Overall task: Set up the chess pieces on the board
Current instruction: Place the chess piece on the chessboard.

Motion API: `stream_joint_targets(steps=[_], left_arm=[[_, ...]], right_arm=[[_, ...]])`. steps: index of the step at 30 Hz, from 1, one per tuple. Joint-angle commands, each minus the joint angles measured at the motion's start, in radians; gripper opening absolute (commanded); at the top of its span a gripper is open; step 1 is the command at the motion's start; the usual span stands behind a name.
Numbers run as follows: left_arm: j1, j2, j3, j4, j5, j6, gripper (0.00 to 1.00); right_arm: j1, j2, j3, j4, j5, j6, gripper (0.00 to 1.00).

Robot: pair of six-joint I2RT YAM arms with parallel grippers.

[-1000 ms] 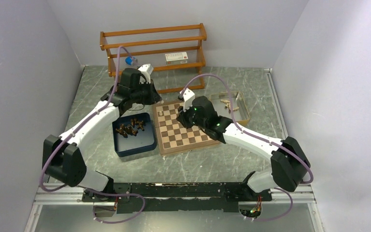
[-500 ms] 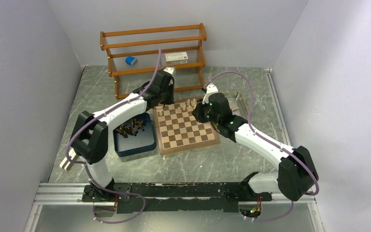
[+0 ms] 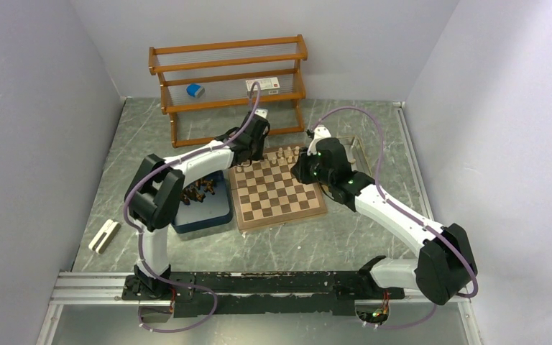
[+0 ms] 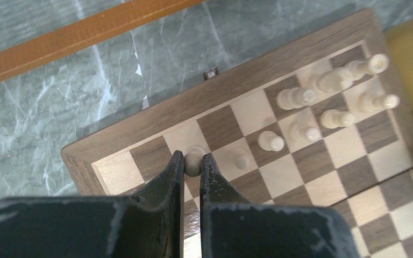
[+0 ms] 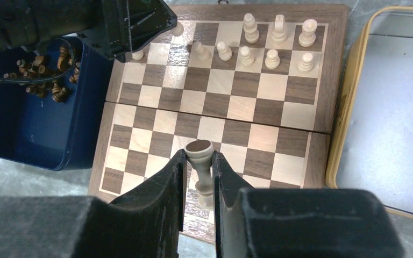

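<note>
Since earlier, left claw [image 4: 192, 165] moved inward and down from board's [image 3: 280, 198] far-left corner, cream pawn [image 4: 194, 155] pinched in it. Above the board, taller cream piece [image 5: 199, 150] gripped by right claw [image 5: 199, 164]. Placement judged under way; pawn to be seated, then released.

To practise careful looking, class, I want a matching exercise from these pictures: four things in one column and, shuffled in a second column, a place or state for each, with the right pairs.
1 left claw
2 right claw
3 navy tray
4 wooden rack

A holds dark brown pieces
B stands behind the board
C shut on a cream piece in the board's second-farthest row
D shut on a second cream piece, dark base showing

Pairs: 1-C, 2-D, 3-A, 4-B
</note>
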Motion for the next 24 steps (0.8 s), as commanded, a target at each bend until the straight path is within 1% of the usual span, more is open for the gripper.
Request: stream_joint_targets(steps=[1,5,15,20,24], left_arm=[[-0.002,0.033,0.047,-0.022,-0.050,0.027,0.06],[-0.001,0.059,0.061,-0.025,-0.042,0.037,0.06],[-0.001,0.092,0.074,-0.035,-0.044,0.049,0.08],[-0.002,0.092,0.056,-0.029,-0.037,0.051,0.12],[-0.001,0.100,0.062,-0.033,-0.042,0.057,0.19]], right_arm=[[-0.007,-0.036,0.006,-0.021,-0.006,0.003,0.07],[-0.006,-0.059,-0.017,-0.009,-0.004,0.004,0.07],[-0.006,-0.054,-0.031,-0.005,0.001,-0.004,0.07],[-0.006,-0.037,-0.034,-0.001,-0.001,-0.002,0.07],[-0.007,-0.027,-0.030,0.001,0.001,-0.010,0.07]])
